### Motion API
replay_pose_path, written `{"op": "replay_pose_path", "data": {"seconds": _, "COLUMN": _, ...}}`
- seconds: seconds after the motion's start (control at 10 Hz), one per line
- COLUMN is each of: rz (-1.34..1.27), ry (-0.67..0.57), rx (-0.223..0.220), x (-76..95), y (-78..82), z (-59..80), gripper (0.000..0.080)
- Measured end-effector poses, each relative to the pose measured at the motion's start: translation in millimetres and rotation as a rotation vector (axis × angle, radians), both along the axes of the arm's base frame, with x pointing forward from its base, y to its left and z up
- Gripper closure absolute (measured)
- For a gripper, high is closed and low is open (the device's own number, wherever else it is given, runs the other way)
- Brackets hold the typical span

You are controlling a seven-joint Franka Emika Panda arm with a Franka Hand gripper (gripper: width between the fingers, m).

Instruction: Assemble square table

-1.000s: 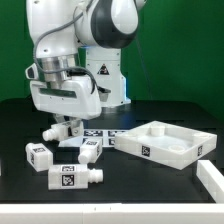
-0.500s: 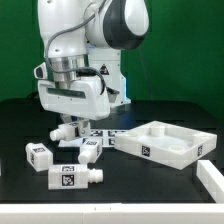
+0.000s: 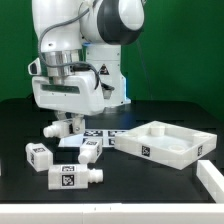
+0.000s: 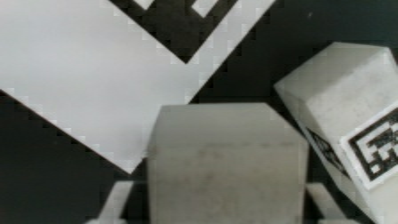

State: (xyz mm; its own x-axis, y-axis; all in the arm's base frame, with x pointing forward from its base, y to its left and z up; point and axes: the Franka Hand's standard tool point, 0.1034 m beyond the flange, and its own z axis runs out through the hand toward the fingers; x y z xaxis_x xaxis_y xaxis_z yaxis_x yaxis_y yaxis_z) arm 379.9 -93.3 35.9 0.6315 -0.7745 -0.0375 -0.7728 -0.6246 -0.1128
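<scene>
The jaws are clamped on the held leg [image 3: 55, 128] [image 4: 214, 165], low over the marker board [image 3: 100, 133] near the middle of the bench [image 3: 18, 120]. In the wrist view a neighbouring leg [image 4: 356, 110] with a tag lies just beside it; which of the loose ones it is I cannot tell. Three loose legs lie toward the bench edge nearest the exterior camera: the second leg [image 3: 88, 147] at the board's edge, the third leg [image 3: 40, 153] and the fourth leg [image 3: 72, 177]. The square panel [image 3: 160, 142] sits rim-up toward the edge at the exterior view's right.
</scene>
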Motion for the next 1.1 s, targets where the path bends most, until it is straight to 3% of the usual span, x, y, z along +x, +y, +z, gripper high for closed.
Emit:
{"op": "replay_pose_path", "data": {"seconds": 0.3, "rz": 0.0, "ry": 0.0, "rx": 0.0, "x": 0.1, "y": 0.5, "z": 0.0, "gripper": 0.0535}}
{"op": "replay_pose_path", "data": {"seconds": 0.4, "rz": 0.0, "ry": 0.0, "rx": 0.0, "x": 0.1, "y": 0.6, "z": 0.0, "gripper": 0.0441}}
{"op": "replay_pose_path", "data": {"seconds": 0.5, "rz": 0.0, "ry": 0.0, "rx": 0.0, "x": 0.2, "y": 0.7, "z": 0.0, "gripper": 0.0258}}
{"op": "replay_pose_path", "data": {"seconds": 0.6, "rz": 0.0, "ry": 0.0, "rx": 0.0, "x": 0.2, "y": 0.7, "z": 0.0, "gripper": 0.0184}}
{"op": "replay_pose_path", "data": {"seconds": 0.9, "rz": 0.0, "ry": 0.0, "rx": 0.0, "x": 0.3, "y": 0.6, "z": 0.0, "gripper": 0.0151}}
{"op": "replay_pose_path", "data": {"seconds": 1.0, "rz": 0.015, "ry": 0.018, "rx": 0.029, "x": 6.9, "y": 2.7, "z": -0.8, "gripper": 0.0151}}
{"op": "replay_pose_path", "data": {"seconds": 1.1, "rz": 0.035, "ry": 0.032, "rx": 0.07, "x": 27.2, "y": 8.7, "z": 11.5, "gripper": 0.015}}
